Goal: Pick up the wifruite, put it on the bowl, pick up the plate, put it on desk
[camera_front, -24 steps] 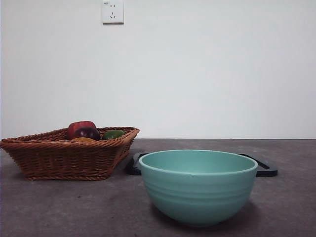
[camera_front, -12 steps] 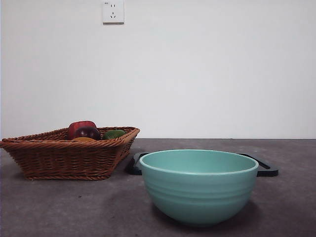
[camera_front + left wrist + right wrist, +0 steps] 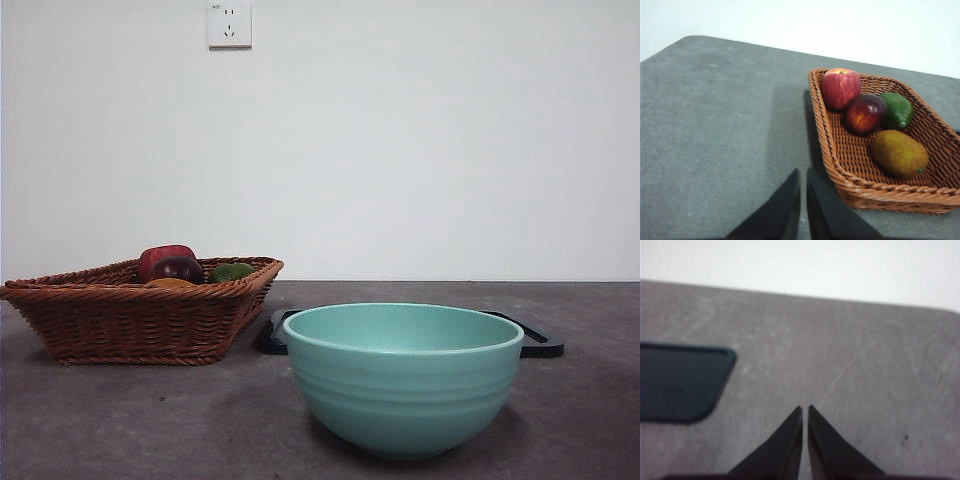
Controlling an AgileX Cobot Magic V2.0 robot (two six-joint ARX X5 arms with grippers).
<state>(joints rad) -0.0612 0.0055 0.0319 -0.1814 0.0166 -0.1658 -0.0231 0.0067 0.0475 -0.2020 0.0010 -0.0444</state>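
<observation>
The wifruite (image 3: 899, 153), orange-brown and rough, lies in a wicker basket (image 3: 875, 187); in the front view only its top (image 3: 170, 283) shows above the rim. The mint-green bowl (image 3: 402, 375) stands empty near the front of the desk (image 3: 120, 420). A flat black plate (image 3: 535, 340) lies behind the bowl and also shows in the right wrist view (image 3: 680, 382). My left gripper (image 3: 803, 172) is shut and empty over the desk, beside the basket. My right gripper (image 3: 805, 409) is shut and empty over bare desk, apart from the plate. Neither arm shows in the front view.
The basket (image 3: 130, 320) stands at the left and also holds a red apple (image 3: 840, 88), a dark red-purple fruit (image 3: 865, 113) and a green fruit (image 3: 897, 110). A white wall with a socket (image 3: 229, 24) stands behind the desk.
</observation>
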